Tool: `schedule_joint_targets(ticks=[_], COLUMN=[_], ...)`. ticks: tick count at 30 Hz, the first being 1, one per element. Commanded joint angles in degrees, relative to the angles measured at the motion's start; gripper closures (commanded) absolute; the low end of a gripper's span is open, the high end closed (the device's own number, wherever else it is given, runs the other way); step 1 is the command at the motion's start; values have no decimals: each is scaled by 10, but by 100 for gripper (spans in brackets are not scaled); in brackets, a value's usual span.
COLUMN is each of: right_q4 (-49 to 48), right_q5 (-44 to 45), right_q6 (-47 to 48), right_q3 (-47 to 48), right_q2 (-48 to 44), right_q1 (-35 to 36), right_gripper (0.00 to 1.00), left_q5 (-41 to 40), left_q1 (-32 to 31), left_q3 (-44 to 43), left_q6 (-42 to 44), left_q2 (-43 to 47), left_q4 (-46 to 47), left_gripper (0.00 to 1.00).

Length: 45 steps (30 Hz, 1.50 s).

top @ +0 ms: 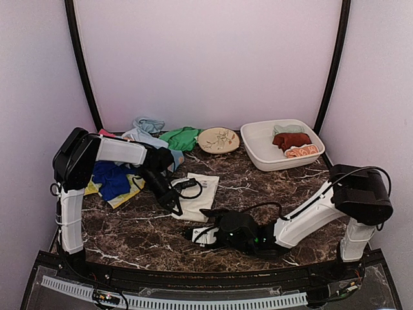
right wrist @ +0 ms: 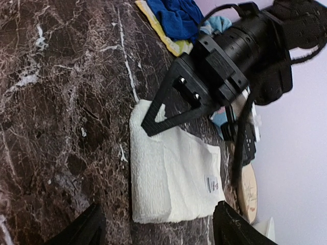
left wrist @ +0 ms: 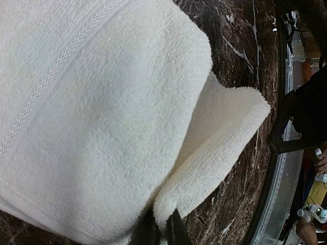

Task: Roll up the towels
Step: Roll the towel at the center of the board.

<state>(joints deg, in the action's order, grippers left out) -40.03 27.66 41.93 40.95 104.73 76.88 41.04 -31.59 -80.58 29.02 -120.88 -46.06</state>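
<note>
A white towel lies folded flat on the dark marble table. My left gripper is at its left edge, shut on a fold. In the left wrist view the white towel fills the frame, and the left gripper pinches a doubled flap of it at the bottom. My right gripper sits low at the towel's near edge. In its own view the right gripper is open, with the white towel just ahead between the fingers and nothing held.
Blue and yellow towels lie under the left arm. Green and light blue towels sit at the back. A round patterned plate is beside them. The white tub at the back right holds rolled dark red and orange towels.
</note>
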Motion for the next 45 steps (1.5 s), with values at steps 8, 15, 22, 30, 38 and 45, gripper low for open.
schedule_joint_targets(ticks=[8, 15, 22, 30, 38, 45], right_q4=[-17, 56, 87, 150, 243, 388], right_q5=[-67, -120, -132, -185, -305, -493], right_q6=[95, 18, -42, -179, -288, -440], right_q3=[101, 140, 118, 125, 158, 245], right_q2=[108, 123, 123, 119, 107, 146], right_q1=[-49, -90, -99, -119, -145, -225], right_gripper=[37, 46, 58, 81, 100, 100], left_q5=[-75, -59, -44, -16, -47, -48], left_q1=[0, 0, 3, 34, 94, 94], left_q3=[-21, -36, -46, 9, 116, 231], left_q6=[-5, -6, -7, -3, 36, 166], left_q2=[-55, -55, -47, 26, 134, 287], left_q4=[-31, -38, -42, 10, 67, 133], left_gripper=[100, 100, 83, 70, 69, 69])
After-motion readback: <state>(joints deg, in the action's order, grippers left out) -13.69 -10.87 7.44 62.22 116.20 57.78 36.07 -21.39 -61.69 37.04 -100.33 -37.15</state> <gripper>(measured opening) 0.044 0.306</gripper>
